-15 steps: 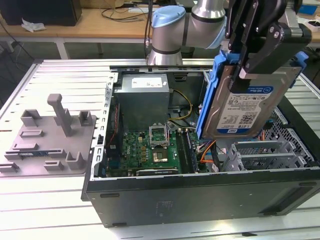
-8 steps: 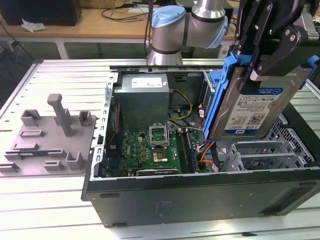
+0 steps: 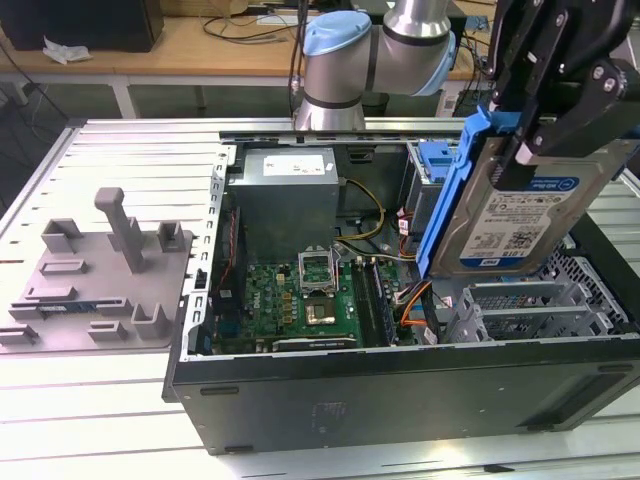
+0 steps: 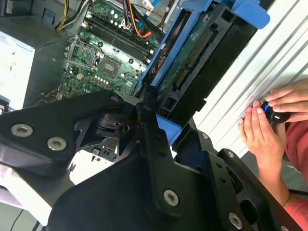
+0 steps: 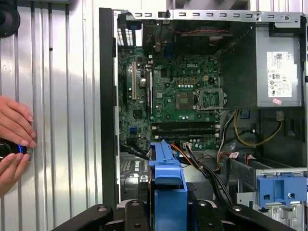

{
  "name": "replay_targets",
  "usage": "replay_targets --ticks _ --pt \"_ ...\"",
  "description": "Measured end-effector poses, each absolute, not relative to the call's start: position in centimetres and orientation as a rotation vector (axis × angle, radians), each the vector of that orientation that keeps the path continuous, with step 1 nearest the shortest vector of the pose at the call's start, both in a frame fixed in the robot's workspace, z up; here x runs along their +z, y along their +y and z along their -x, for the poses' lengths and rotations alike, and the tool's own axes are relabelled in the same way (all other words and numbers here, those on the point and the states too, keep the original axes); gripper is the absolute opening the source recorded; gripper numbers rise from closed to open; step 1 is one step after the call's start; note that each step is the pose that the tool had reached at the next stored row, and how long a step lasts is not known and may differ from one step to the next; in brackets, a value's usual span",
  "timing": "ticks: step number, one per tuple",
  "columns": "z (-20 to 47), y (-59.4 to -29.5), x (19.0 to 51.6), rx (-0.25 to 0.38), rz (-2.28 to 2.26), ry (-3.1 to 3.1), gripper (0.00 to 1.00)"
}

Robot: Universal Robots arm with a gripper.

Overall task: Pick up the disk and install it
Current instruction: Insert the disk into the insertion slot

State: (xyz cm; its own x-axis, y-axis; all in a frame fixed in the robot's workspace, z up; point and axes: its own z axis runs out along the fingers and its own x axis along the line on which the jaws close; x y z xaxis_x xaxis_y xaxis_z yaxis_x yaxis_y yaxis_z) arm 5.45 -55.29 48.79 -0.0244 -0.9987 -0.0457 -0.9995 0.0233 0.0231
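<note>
Pinching the disk (image 3: 515,225) on edge in mid-air over the open computer case (image 3: 400,375), the tool (image 3: 535,135) should, I judge, grip firmly and keep it square.

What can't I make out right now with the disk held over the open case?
Exterior view: the disk, clamped in the gripper, covers part of the blue bracket and the cage beneath it.
Exterior view: the top edge cuts off the gripper's upper part.
Both wrist views: a person's hands cover most of the small dark object they hold.
</note>
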Motion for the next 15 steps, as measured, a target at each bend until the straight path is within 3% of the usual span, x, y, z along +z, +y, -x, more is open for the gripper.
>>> replay_targets --ticks 15 --pt "-8.4 -56.0 48.7 0.098 2.172 2.224 0.36"
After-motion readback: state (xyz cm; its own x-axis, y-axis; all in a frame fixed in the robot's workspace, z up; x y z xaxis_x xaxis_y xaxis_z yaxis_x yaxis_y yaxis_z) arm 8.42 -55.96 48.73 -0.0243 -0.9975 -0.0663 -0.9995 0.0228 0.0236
